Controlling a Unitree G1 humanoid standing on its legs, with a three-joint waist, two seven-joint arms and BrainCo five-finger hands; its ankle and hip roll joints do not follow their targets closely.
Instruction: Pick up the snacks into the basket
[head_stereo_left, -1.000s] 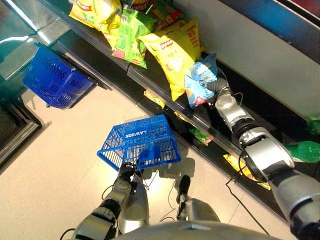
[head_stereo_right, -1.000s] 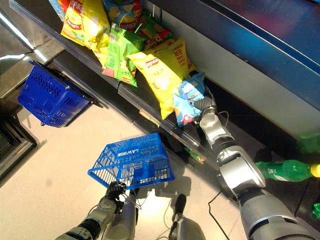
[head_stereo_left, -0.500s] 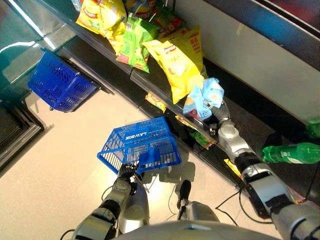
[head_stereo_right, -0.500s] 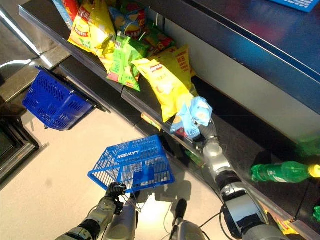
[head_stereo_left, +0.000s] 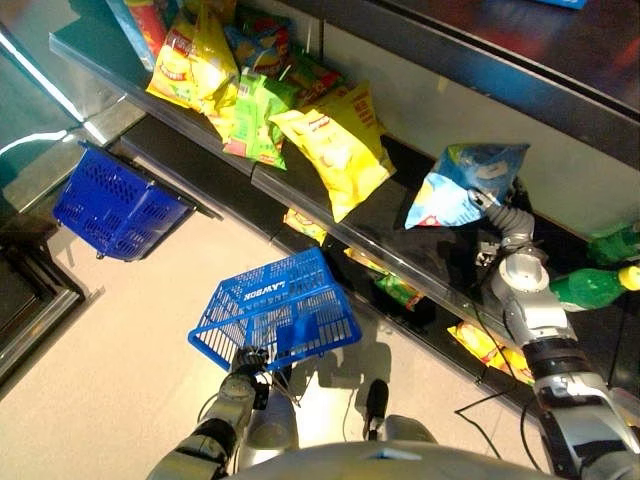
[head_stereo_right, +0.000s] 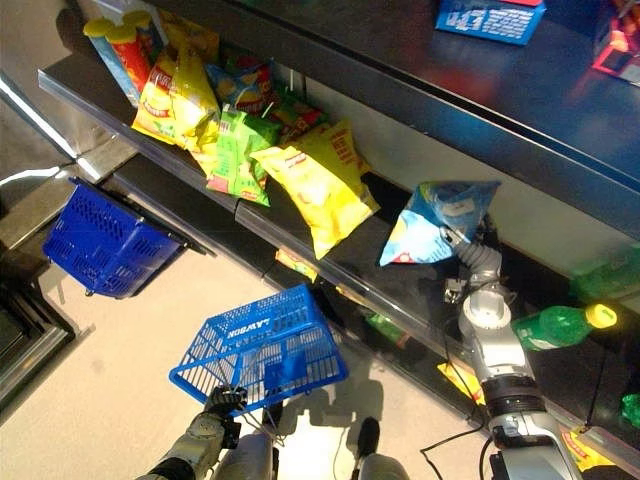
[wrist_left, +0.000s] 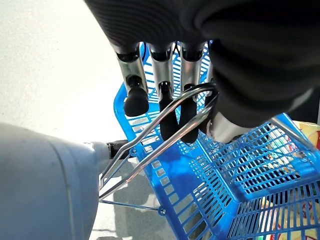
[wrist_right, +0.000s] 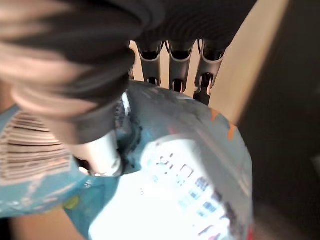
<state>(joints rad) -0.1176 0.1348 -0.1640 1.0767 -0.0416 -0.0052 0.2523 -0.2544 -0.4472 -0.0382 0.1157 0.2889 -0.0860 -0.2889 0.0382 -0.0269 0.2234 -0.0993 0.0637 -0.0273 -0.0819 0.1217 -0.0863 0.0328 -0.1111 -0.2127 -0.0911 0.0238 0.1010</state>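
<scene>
A light-blue snack bag (head_stereo_left: 462, 183) is pinched between the thumb and curled fingers of the right hand (head_stereo_left: 497, 208) and held above the shelf (head_stereo_left: 330, 205), well apart from the blue basket (head_stereo_left: 275, 310), whose wire handle (wrist_left: 172, 127) is hooked by the curled fingers of the left hand (head_stereo_left: 243, 360). The pick is judged done; carrying and dropping remain. Compared with a second earlier, the bag has been raised off the shelf, away from the yellow bags (head_stereo_left: 325, 145).

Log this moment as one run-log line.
right hand: shut on light blue snack bag, lifted off shelf | left hand: shut on blue basket handle | bag not yet in basket
</scene>
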